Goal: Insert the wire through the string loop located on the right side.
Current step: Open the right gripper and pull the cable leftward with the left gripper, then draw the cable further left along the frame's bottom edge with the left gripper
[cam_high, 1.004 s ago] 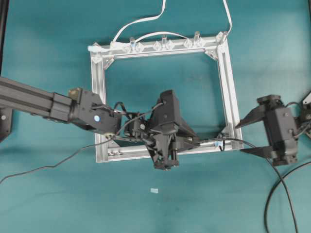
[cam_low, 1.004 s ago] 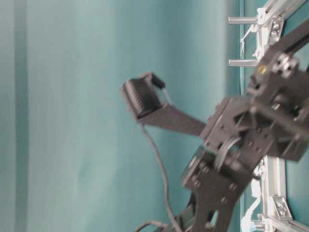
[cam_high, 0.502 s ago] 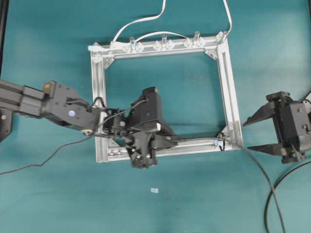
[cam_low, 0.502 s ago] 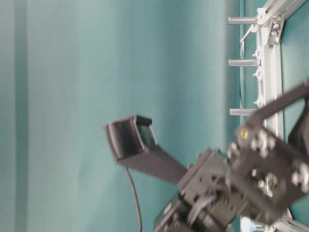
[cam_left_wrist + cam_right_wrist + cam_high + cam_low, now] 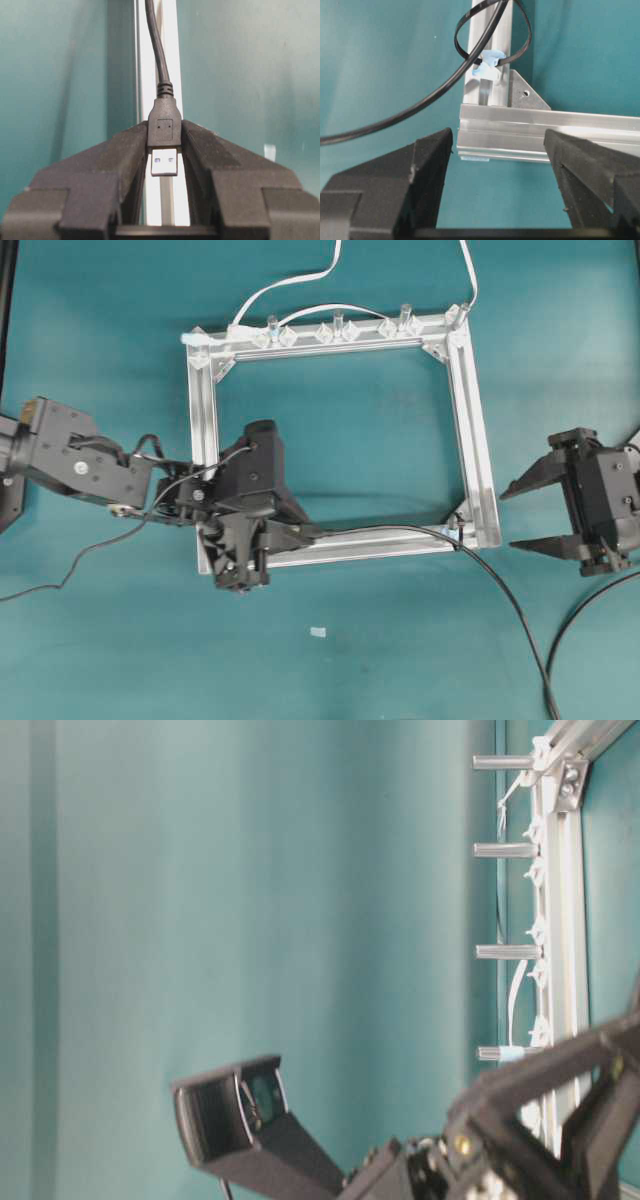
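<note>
I see the left gripper [image 5: 164, 150] pinching the wire [image 5: 164, 127] by its plug; the wire passes through the loop [image 5: 492, 35]. The right gripper [image 5: 497, 160] is spread.

A: What does the left arm [image 5: 75, 452] look like from above?

B: Matte black boxy links, silver screw heads, a thin black cord looping beside the wrist. Its gripper [image 5: 165, 150] has two wedge-shaped black fingers [image 5: 107, 165] widening toward the base.

A: And the right gripper [image 5: 522, 513]?

B: Black too, with pointed triangular fingers [image 5: 405, 185] faced in grainy, foam-like padding, and a blocky housing behind them trailing black cords.
</note>
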Tool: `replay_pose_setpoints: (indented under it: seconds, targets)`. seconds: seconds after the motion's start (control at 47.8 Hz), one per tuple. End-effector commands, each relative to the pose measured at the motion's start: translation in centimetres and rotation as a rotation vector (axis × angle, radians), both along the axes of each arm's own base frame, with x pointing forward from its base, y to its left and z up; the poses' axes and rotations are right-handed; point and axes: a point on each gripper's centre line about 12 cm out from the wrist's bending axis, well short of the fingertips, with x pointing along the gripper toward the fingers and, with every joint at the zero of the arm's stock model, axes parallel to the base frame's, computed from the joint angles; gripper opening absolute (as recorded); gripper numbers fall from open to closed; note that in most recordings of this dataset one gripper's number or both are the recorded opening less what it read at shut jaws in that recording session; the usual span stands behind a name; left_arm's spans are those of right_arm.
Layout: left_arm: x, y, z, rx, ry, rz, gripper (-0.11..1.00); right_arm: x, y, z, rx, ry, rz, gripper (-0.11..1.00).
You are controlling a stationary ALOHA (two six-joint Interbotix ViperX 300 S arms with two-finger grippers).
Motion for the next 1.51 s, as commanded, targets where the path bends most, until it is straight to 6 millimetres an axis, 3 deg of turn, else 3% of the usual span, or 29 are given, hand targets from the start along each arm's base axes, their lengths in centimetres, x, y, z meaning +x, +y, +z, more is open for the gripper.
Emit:
replay_pose_setpoints:
  seconds: [0.0, 0.335, 0.753, 1.066, 1.422, 1.485]
  targets:
    - [-0.6, -0.2, 1.4, -0.024, -0.013, 0.007, 0.22, 0.3, 0.1, 0.3, 0.001, -0.017, 0.0, 0.82]
    - [-5.8, 0.0, 1.0, -0.093, 0.088, 0.058, 0.22, 0.2, 0.0, 0.2, 0.0, -0.014, 0.0, 0.81]
    - [-11.5, -1.6, -0.3, -0.148, 0.296, 0.078, 0.22, 0.1, 0.0, 0.1, -0.001, -0.012, 0.0, 0.81]
    - [-12.3, -1.6, -2.2, -0.131, 0.371, 0.087, 0.22, 0.1, 0.0, 0.1, -0.004, -0.014, 0.001, 0.81]
    - [-12.0, -1.6, -1.7, -0.132, 0.368, 0.088, 0.22, 0.1, 0.0, 0.1, -0.004, -0.014, 0.001, 0.81]
    - [-12.0, -1.6, -1.6, -0.125, 0.373, 0.083, 0.38, 0.1, 0.0, 0.1, -0.004, -0.014, 0.001, 0.81]
